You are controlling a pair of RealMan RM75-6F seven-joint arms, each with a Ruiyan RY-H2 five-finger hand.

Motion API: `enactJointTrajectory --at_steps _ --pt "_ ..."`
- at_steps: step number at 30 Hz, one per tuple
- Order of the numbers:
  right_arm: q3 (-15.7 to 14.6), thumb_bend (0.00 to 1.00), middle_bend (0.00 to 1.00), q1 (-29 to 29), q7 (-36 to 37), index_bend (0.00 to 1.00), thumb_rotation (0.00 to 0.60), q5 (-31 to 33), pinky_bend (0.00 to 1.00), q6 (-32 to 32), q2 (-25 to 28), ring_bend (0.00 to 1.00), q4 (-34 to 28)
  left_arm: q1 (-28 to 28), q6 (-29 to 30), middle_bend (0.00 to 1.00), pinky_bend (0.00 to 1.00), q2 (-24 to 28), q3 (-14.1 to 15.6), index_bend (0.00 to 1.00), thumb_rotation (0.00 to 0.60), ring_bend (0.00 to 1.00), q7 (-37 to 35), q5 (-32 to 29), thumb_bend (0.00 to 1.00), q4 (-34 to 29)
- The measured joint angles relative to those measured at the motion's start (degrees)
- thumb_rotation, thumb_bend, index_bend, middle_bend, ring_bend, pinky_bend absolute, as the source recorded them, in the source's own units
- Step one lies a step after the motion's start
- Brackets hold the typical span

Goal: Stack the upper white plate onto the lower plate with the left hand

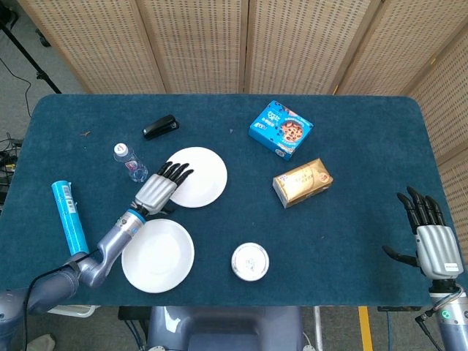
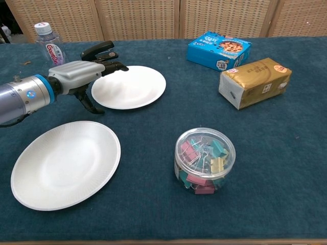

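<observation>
The upper white plate lies flat near the middle of the blue table. The lower white plate lies nearer the front edge, to its left. My left hand is open and low down at the upper plate's left rim, its fingers stretched over the edge and the thumb hanging below. It holds nothing. My right hand is open, far off at the table's front right corner, and shows in the head view only.
A water bottle and a black stapler stand just behind my left hand. A clear tub of clips sits right of the lower plate. Blue box, gold pack and blue tube lie further off.
</observation>
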Motion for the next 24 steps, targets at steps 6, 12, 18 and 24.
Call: enactJointTrajectory --at_steps 6,12,18,24 --pt "0.19 0.0 0.0 -0.02 0.73 0.0 0.6 0.49 0.0 -0.21 0.19 0.0 0.15 -1.35 -0.67 0.0 0.0 -2.35 0.15 0.06 0.6 0.0 1.79 -1.72 0.22 1.75" --pt "0.23 0.0 0.0 0.05 1.74 0.0 0.6 0.64 0.0 -0.56 0.5 0.0 0.2 -2.3 -1.2 0.0 0.0 -4.61 -0.62 0.3 0.6 0.0 3.7 -4.14 0.36 3.58" --pt "0.32 0.0 0.0 0.0 2.3 0.0 0.6 0.63 0.0 -0.4 0.69 0.0 0.12 -2.77 -1.0 0.0 0.0 -5.62 -0.75 0.61 0.6 0.0 5.25 -5.47 0.43 4.35" --pt "0.26 0.0 0.0 -0.11 2.6 0.0 0.6 0.41 0.0 -0.21 0.89 0.0 0.04 -2.42 0.31 0.0 0.0 -5.7 -0.28 0.78 0.6 0.0 5.44 -5.77 0.52 4.08"
